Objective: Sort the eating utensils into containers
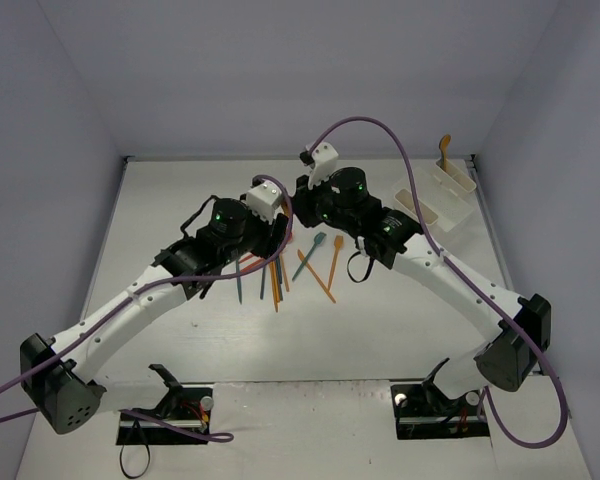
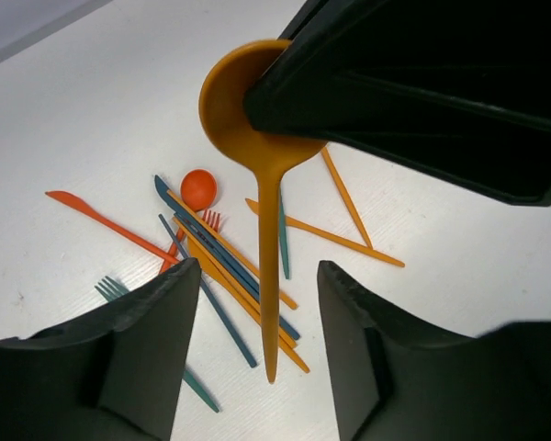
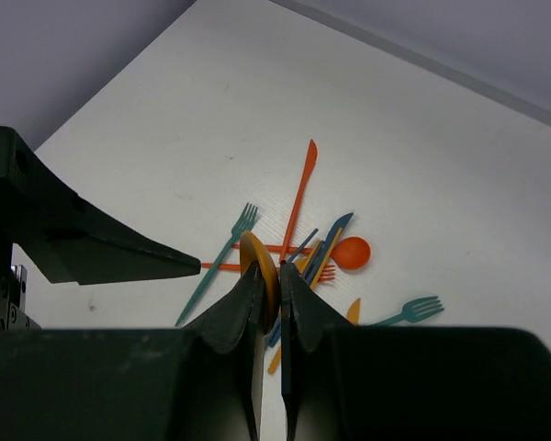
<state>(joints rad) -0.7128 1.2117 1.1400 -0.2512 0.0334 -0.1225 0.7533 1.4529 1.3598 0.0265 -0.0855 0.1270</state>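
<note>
Utensils [image 2: 211, 241] litter white table [image 1: 380, 330] between grey walls [image 1: 280, 70].

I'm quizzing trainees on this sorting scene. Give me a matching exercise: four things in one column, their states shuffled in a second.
Column one
1. left gripper
2. right gripper
3. red-orange spoon
4. utensil in the white bin

Column two
A. lying flat on the table
B. jaws shut on the yellow-orange spoon
C. standing on end
D. jaws open, gripping nothing

Pairs: 1-D, 2-B, 3-A, 4-C
</note>
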